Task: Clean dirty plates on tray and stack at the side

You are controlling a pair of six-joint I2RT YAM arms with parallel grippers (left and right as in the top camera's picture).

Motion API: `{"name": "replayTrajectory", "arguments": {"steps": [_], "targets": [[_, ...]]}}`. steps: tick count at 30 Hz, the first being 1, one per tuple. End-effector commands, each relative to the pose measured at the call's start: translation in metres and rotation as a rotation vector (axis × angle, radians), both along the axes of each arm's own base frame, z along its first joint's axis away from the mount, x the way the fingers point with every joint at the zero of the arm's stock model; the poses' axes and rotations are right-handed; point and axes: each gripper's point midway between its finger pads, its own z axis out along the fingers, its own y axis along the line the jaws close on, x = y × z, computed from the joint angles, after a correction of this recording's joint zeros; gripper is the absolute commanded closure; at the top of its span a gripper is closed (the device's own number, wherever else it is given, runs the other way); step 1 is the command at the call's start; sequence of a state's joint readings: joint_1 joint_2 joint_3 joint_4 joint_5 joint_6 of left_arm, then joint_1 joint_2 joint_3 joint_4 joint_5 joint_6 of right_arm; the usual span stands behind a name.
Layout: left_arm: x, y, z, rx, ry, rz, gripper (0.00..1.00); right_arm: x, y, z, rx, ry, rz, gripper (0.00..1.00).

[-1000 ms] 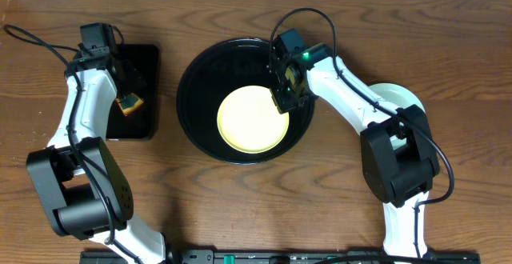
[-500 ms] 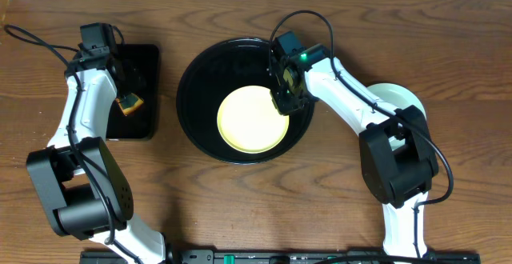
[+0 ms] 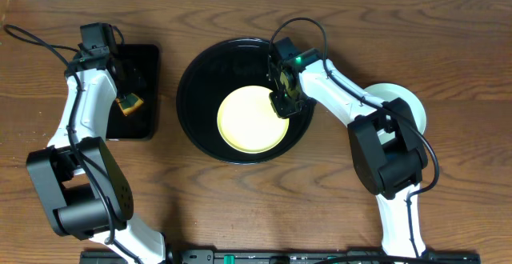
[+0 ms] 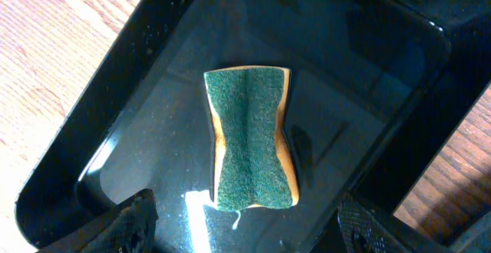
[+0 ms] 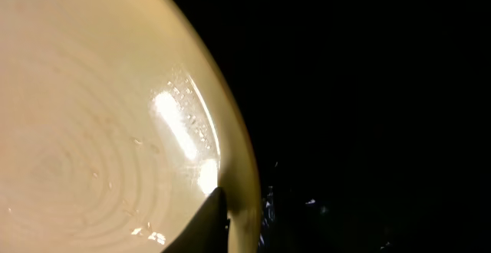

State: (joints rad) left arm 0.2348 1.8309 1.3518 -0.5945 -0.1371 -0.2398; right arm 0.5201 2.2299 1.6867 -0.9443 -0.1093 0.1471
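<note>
Pale yellow plate [image 3: 252, 120] sits in the round black tray [image 3: 200, 72], and the right gripper [image 3: 282, 102] is right at its rim. The rest of the plate spreads off to the gripper's lower left in the overhead, so that arm's way nearer. Right wrist cam adds one dark fingertip [image 5: 212, 216] at the plate's edge, but I can't tell how far open the jaws are or if they're gripping; left gripper [image 4: 249, 226] hangs wide open and empty over the sponge [image 4: 252, 138].

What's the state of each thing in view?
yellow plate: flat in round tray, looks clean.
sponge: green side up in rectangular tray.
left gripper: open above sponge.
right gripper: at plate's rim, grip unclear.
mint plate: off the tray, partly hidden.
</note>
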Motion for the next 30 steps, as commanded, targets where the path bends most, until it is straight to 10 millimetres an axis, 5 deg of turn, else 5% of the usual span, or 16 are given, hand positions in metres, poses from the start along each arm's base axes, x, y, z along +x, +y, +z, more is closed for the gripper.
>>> {"name": "replayTrajectory", "arguments": {"steps": [1,3,12,18,30], "targets": [[-0.002,0.0,0.001,0.0,-0.002,0.013,0.24,-0.009,0.004,-0.017,-0.005,0.049,0.003,0.89],[-0.002,0.0,0.001,0.0,-0.002,0.013,0.24,-0.011,0.005,-0.019,0.0,0.059,0.003,0.99],[-0.002,0.0,0.001,0.0,-0.002,0.013,0.24,-0.015,0.012,-0.013,0.061,0.095,-0.029,0.99],[-0.002,0.0,0.001,0.0,-0.002,0.013,0.24,-0.012,0.02,0.015,0.203,0.107,-0.016,0.99],[-0.002,0.0,0.001,0.0,-0.002,0.013,0.24,0.001,0.005,0.052,0.305,0.085,-0.058,0.99]]}}
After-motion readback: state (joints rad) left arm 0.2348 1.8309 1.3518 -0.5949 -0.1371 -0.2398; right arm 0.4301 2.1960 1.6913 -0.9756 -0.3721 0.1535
